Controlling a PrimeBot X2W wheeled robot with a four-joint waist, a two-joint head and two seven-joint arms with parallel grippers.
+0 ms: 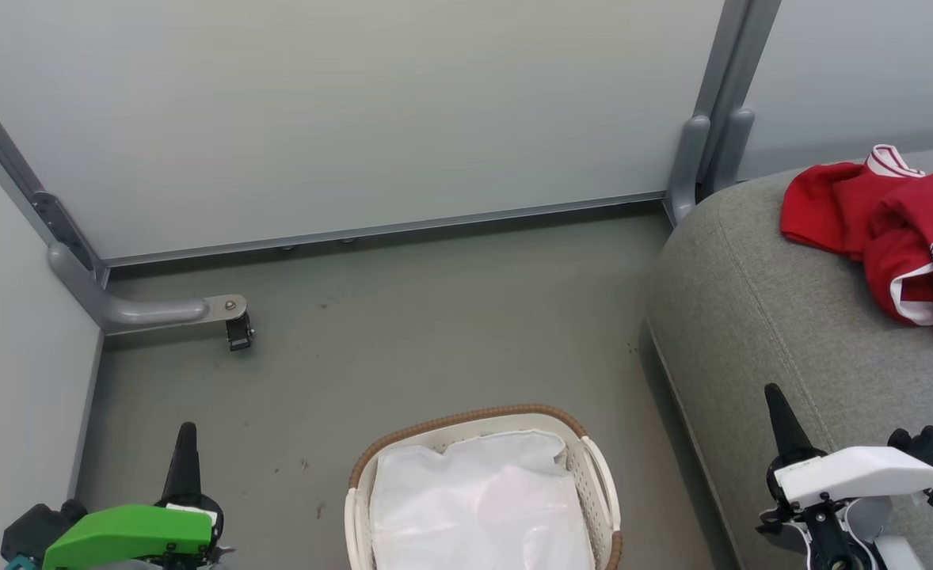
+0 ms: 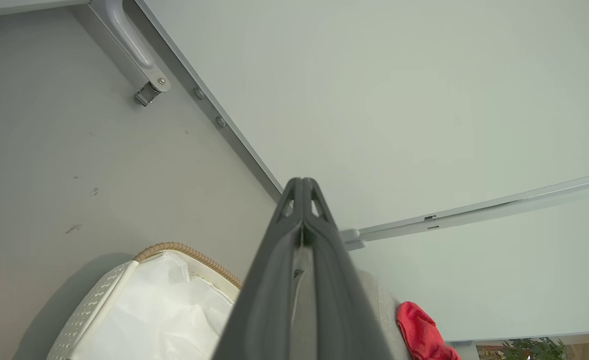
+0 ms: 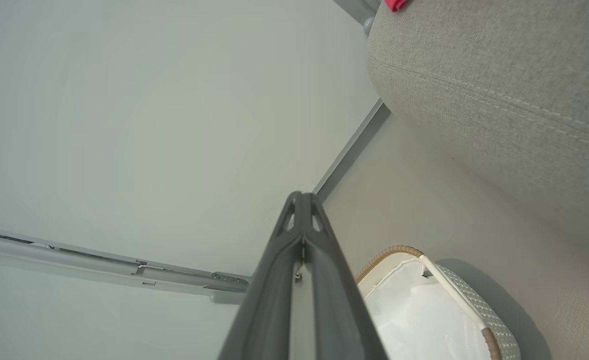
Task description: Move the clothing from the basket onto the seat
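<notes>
Starting at the far left: spotting one curved grey metal partition foot point(image 1: 150, 310) resting on the dull grey floor point(image 1: 403, 340), well apart from the work. Sliding over to the green-cased left end effector point(image 1: 185, 435), hanging low above the floor with both long dark fingers pressed together tip to tip, gripping nothing. Reading that as a parked pose, tucked clear of the load.

Coming to the middle now: finding one oval white perforated plastic basket point(image 1: 466, 417) with a brown woven rim, standing on the floor just beside the sofa, probably for a short carry. Seeing no red in the visible part, just one crumpled plain white liner sheet point(image 1: 474, 507).

Moving right: meeting the large grey woven-fabric seat point(image 1: 752, 317), rounded at the edge and stitched along a seam. Spotting the red clothing point(image 1: 886, 222) with white trim heaped on top of it near the right edge, one piece showing white "BULLS" lettering. Counting what looks like two garments, though unable to separate the folds for certain. Judging the transfer as good as done.

Finishing with the white-cased right end effector point(image 1: 775, 404), hanging by the seat's front, fingers likewise closed together and carrying nothing. Counting two end effectors, both empty.
</notes>
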